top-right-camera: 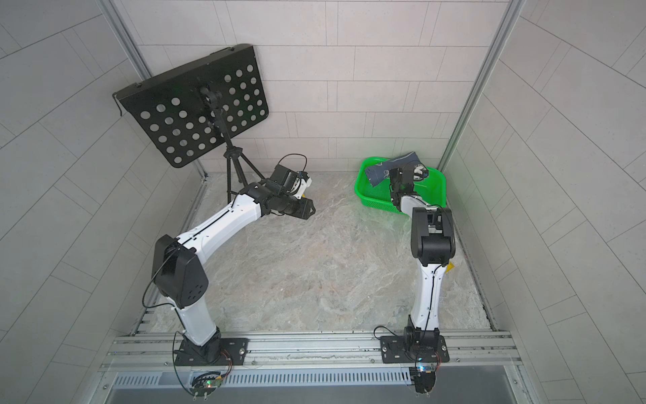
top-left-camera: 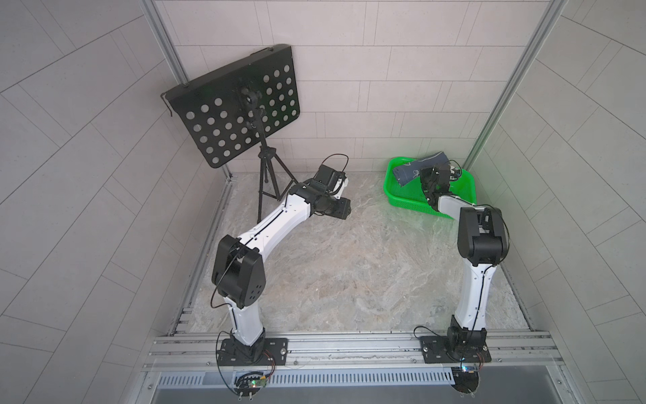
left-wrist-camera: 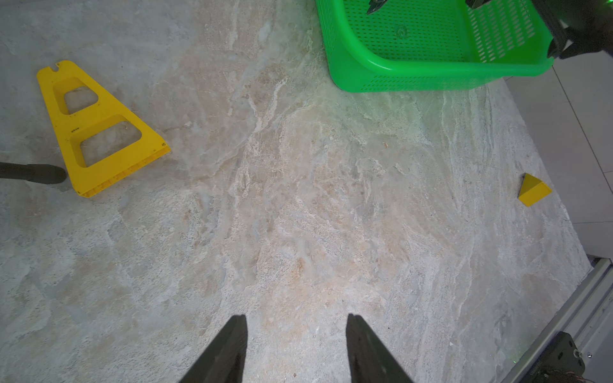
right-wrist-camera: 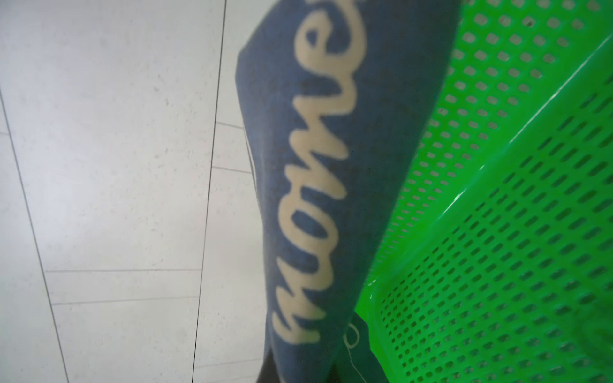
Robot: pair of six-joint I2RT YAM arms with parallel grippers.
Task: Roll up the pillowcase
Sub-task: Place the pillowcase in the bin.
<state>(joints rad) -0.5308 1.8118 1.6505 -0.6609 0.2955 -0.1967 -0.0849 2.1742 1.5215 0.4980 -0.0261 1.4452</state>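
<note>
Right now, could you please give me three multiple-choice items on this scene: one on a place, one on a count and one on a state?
1. Where is the pillowcase? A. spread on the table B. held over the green basket C. on the music stand
2. How many yellow pieces lie on the table? A. one B. two C. four
3. How is the left gripper? A. open and empty B. shut on the pillowcase C. shut on the green basket
Answers: 1 B, the right gripper holds it rolled above the green basket's floor. 2 B, a cut-out plate and a small wedge. 3 A, its jaws stand apart over the table.
</note>
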